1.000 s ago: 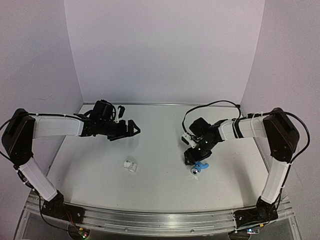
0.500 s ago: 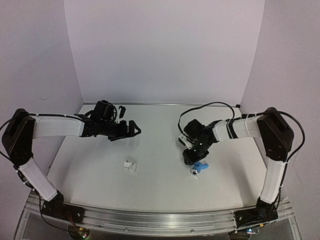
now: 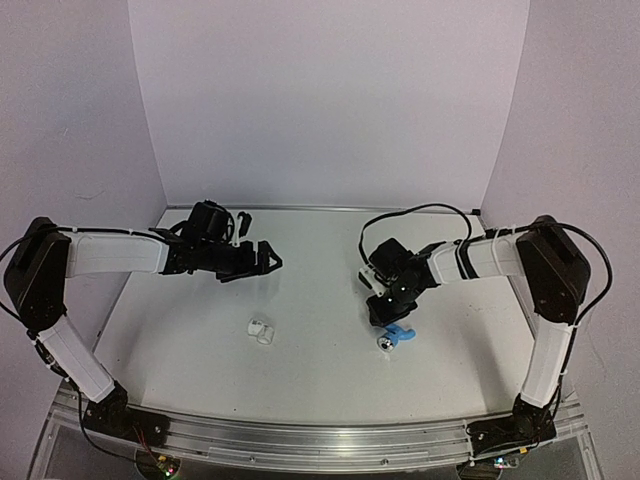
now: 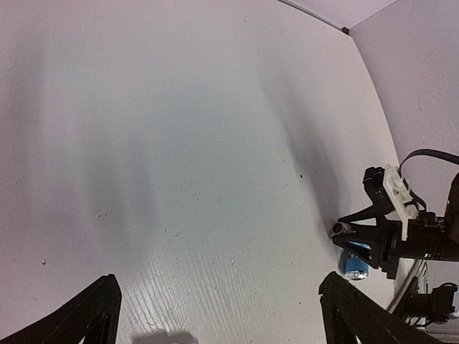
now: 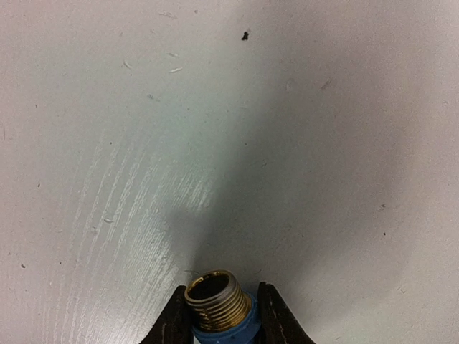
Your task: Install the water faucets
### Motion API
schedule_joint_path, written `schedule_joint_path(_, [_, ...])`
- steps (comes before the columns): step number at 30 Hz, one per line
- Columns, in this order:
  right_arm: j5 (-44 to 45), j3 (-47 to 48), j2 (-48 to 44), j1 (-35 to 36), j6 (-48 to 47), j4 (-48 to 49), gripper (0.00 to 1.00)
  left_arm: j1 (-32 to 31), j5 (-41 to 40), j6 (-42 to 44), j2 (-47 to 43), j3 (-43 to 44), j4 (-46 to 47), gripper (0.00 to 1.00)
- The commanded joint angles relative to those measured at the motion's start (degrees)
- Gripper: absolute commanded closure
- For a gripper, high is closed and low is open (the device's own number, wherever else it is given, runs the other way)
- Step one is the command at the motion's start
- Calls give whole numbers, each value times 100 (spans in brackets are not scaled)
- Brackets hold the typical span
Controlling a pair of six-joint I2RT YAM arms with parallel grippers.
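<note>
As the right gripper [image 3: 385, 316] is twisting inward, fingers [image 5: 172, 324] pinching the blue tap [image 5: 219, 307] for pickup, the left gripper [image 3: 268, 258] is waiting wide open.

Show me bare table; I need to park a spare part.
Bare: the middle between left gripper and right gripper, back to the wall; also between white fitting and blue tap. Crowded where the right gripper clamps the tap.

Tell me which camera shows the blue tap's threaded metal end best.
Right wrist: the blue tap sits at the bottom edge, its threaded mouth facing the lens, gripped by the right claw. Top external shows only a small blue speck under that claw; left wrist shows it distant and tiny.
</note>
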Motion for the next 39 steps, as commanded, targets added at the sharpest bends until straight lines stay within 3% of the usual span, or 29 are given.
schedule_joint_path(1, [-74, -95, -418, 29, 176, 341, 84, -46, -7, -8, -157, 193, -109, 0])
schedule_joint_path(10, [-502, -533, -1257, 29, 478, 1233, 95, -61, 182, -85, -199, 315, -81, 0])
schedule_joint_path(13, [-757, -934, -1655, 24, 672, 1983, 100, -62, 383, -196, -228, 264, 64, 0])
schedule_joint_path(24, [-1672, -2218, -2969, 21, 1527, 5154, 100, -80, 1960, -1002, -529, -145, 1687, 0])
schedule_joint_path(30, [-1947, -2637, -3016, 21, 2160, 7108, 100, -341, 3143, -1881, -498, -570, 3839, 0])
schedule_joint_path(33, [-2060, -2717, -2842, 21, 2514, 7965, 100, -725, 3215, -1775, -378, -417, 3916, 0])
schedule_joint_path(39, [-2527, -2507, -2437, 21, 2689, 8477, 100, -1154, 3185, -1850, 71, -60, 3916, 2])
